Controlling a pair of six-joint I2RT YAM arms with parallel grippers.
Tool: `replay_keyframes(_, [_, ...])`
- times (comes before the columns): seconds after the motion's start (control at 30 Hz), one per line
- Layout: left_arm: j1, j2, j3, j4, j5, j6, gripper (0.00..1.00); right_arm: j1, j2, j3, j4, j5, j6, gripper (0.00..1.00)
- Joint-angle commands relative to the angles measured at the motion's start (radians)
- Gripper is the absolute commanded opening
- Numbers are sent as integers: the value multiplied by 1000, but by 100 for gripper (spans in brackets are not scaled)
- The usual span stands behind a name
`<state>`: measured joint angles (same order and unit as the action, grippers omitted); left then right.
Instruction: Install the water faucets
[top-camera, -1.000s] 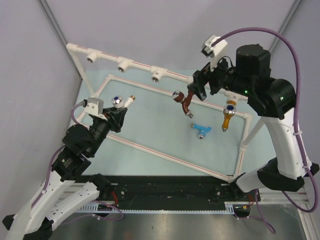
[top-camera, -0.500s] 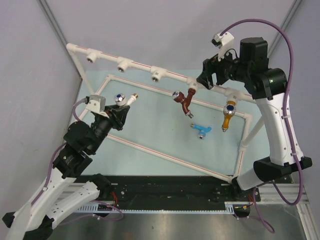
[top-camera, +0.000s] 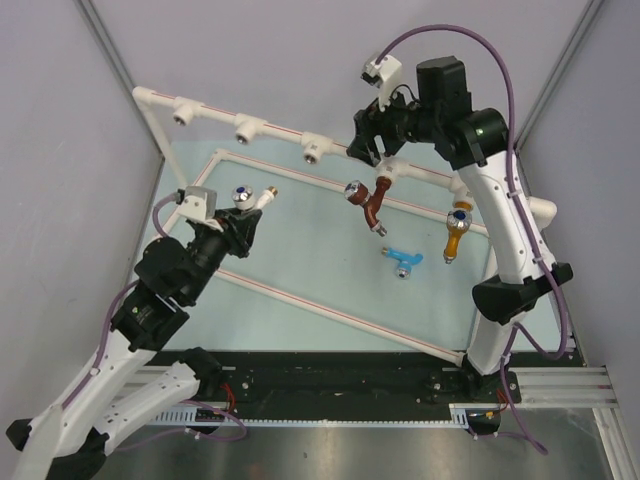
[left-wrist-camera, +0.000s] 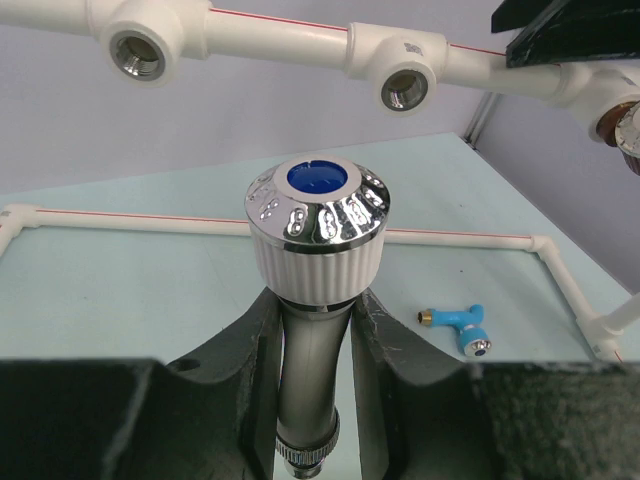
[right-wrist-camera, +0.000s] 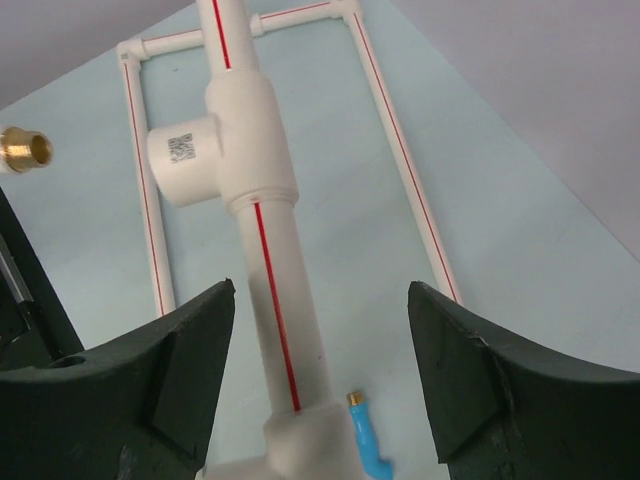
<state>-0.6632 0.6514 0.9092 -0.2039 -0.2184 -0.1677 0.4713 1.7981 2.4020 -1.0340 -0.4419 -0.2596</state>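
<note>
the left claw (left-wrist-camera: 316, 318) is clamped snug round the grey stem of the white faucet (left-wrist-camera: 316, 215). the chrome cap faces up and the brass thread points toward the top rail (top-camera: 280, 135), i'd guess so it can go straight into one of the bare tee sockets (left-wrist-camera: 404, 87). the right claw (top-camera: 365, 145) is spread wide with nothing in it. it hovers over the rail above the tee where the brown faucet (top-camera: 370, 203) hangs. the orange-yellow faucet (top-camera: 456, 232) hangs from the next tee along. the blue faucet (top-camera: 403, 262) lies loose on the pale surface (top-camera: 300, 250), inside the frame and near those two. three sockets on the left stand free. the one nearest the right claw looks crowded, while the middle one has open air before it. the frame's corner post (top-camera: 160, 140) and the side wall sit near the left arm, so swinging wide that way looks tight.
</note>
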Motion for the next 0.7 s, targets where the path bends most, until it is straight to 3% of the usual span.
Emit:
replay_keyframes(0.0, [4, -32, 36, 41, -64, -9, 0, 3, 47, 54, -5, 22, -29, 70])
replay_keyframes(0.17, [5, -29, 23, 38, -79, -18, 0, 23, 78, 65, -40, 6, -76, 61])
replay_keyframes(0.47, [4, 2, 8, 73, -65, -62, 0, 58, 98, 68, -75, -38, -130, 57])
replay_keyframes(0.57, [5, 2, 10, 83, -78, -64, 0, 55, 106, 65, -77, -18, -130, 47])
replay_keyframes(0.63, [4, -2, 13, 86, -93, -56, 0, 50, 96, 59, -78, -14, -127, 34])
replay_keyframes(0.67, [5, -4, 13, 90, -108, -50, 0, 47, 87, 52, -77, -11, -127, 23])
